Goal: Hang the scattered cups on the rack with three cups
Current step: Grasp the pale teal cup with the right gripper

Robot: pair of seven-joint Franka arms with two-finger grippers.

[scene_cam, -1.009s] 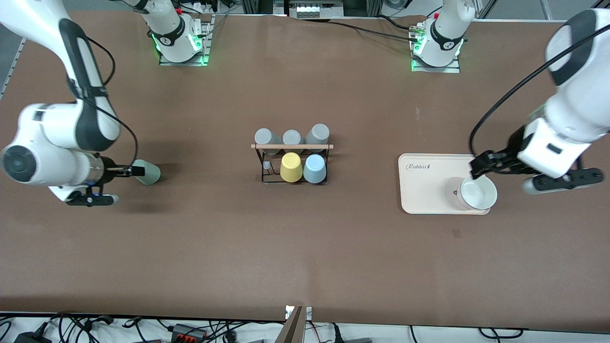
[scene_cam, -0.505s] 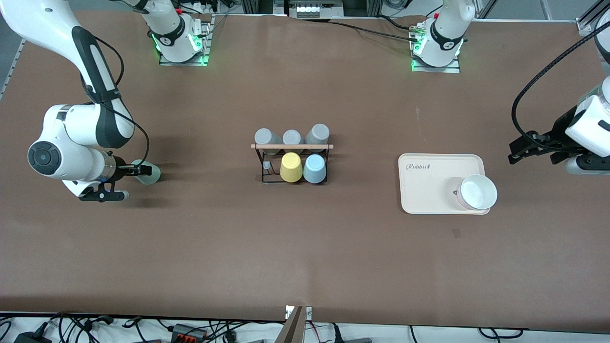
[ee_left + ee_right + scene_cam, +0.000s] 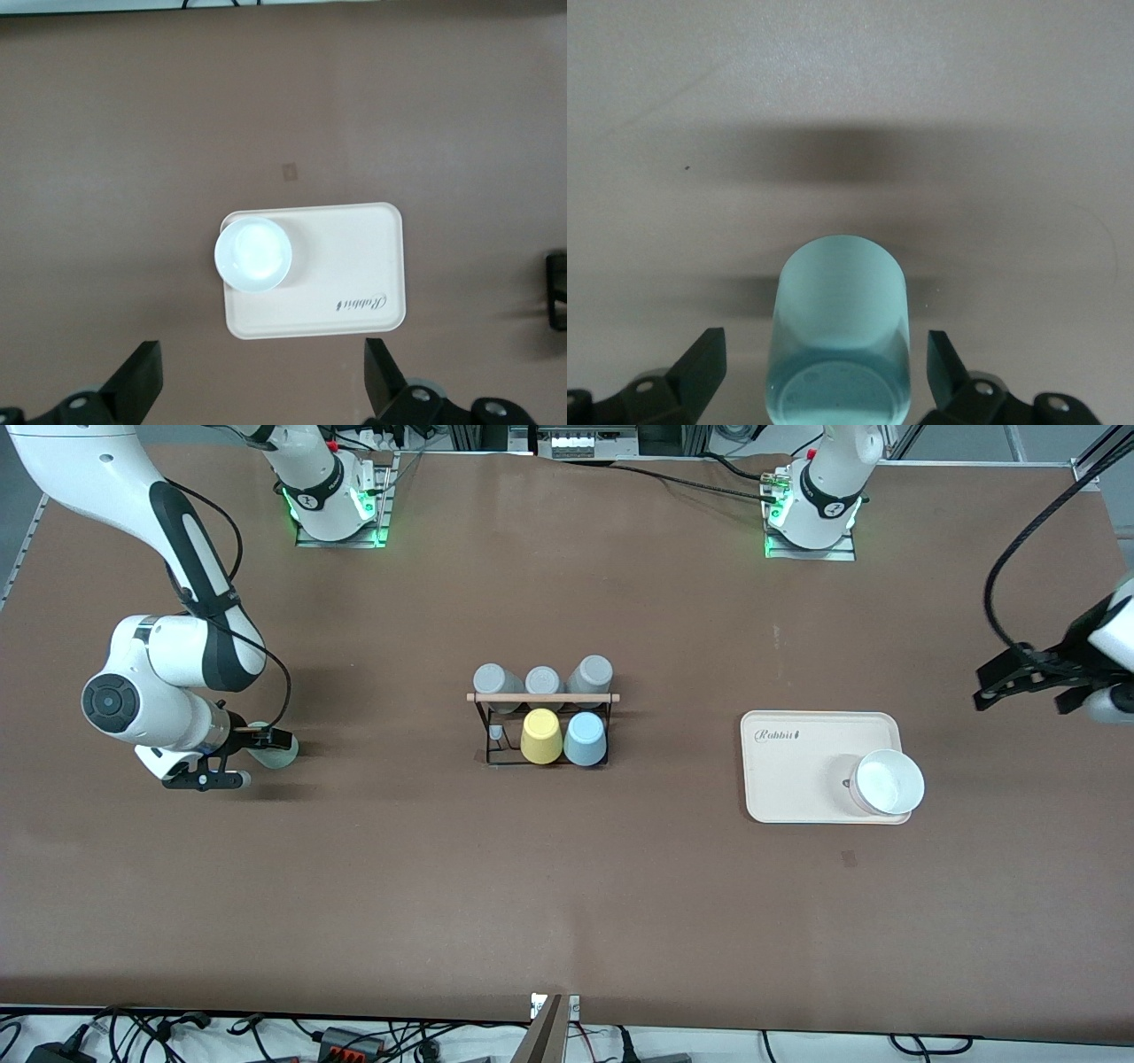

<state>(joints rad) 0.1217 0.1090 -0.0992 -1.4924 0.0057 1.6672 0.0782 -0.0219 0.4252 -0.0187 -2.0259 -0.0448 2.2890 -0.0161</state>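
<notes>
A pale mint green cup [image 3: 283, 755] lies on its side on the table toward the right arm's end. In the right wrist view the cup [image 3: 842, 328] has its mouth toward the camera. My right gripper [image 3: 266, 740] is open, with one finger on each side of the cup and neither touching it [image 3: 828, 394]. The black wire rack [image 3: 489, 731] with a wooden rod stands mid-table. It bears three grey cups, a yellow cup [image 3: 541, 736] and a light blue cup [image 3: 585, 739]. My left gripper [image 3: 997, 687] is open and empty over bare table toward the left arm's end [image 3: 261, 394].
A cream rectangular tray [image 3: 797, 766] lies between the rack and the left arm's end, also in the left wrist view [image 3: 345, 266]. A small white-lined cup [image 3: 888, 781] stands upright on its corner [image 3: 253, 254]. Cables run along the table's near edge.
My left gripper has drawn away from the white-lined cup on the tray toward the left arm's end. My right gripper has come down so that its fingers flank the mint cup.
</notes>
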